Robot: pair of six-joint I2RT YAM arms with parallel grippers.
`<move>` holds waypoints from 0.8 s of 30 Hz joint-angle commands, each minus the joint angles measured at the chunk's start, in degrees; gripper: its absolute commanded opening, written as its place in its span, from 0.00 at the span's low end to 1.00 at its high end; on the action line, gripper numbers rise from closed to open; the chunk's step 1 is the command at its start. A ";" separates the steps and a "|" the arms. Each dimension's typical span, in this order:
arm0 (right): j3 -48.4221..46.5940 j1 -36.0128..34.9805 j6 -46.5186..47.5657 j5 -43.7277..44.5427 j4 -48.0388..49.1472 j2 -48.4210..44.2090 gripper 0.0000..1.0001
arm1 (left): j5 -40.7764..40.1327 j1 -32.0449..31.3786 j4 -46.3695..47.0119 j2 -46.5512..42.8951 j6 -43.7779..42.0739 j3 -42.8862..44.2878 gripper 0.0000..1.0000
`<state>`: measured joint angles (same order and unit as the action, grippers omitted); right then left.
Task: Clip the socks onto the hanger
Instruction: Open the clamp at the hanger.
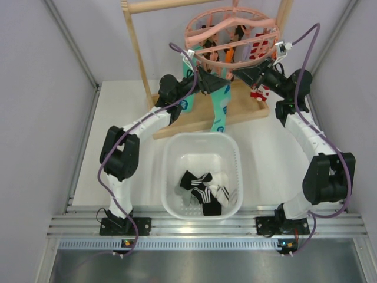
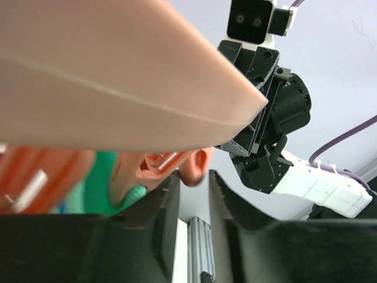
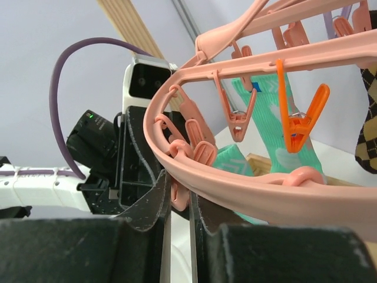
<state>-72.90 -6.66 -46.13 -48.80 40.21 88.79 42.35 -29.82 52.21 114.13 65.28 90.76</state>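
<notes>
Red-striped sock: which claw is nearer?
Right. The right claw is at the hanger rim, just up-left of the red-striped sock in the top view. The left claw is at the rim beyond the teal sock, farther off.

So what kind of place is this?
Probably a robot practice booth, not a home: robot arms bolted to a metal rail, plain walls boxing in the table, plus a pink hanger and a basket of socks.
</notes>
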 commanded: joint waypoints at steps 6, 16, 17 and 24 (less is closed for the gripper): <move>-2.24 -0.99 2.53 2.83 0.84 -1.61 0.00 | -0.50 -0.50 -17.47 -10.49 -19.28 -5.06 0.51; -1.63 -1.25 5.88 10.21 -11.64 -4.86 0.00 | -8.60 -3.48 -32.07 -21.40 -50.75 -9.64 0.52; -1.63 -1.25 5.96 10.56 -11.99 -5.21 0.00 | -11.56 -4.18 -32.86 -21.92 -55.21 -9.90 0.52; -3.30 -1.96 6.48 12.76 -16.82 -5.91 0.00 | -22.13 -10.34 -33.49 -23.25 -70.36 -9.91 0.51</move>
<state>-72.97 -8.12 -41.43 -40.99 25.54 85.12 26.79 -38.72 19.22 92.73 5.69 80.82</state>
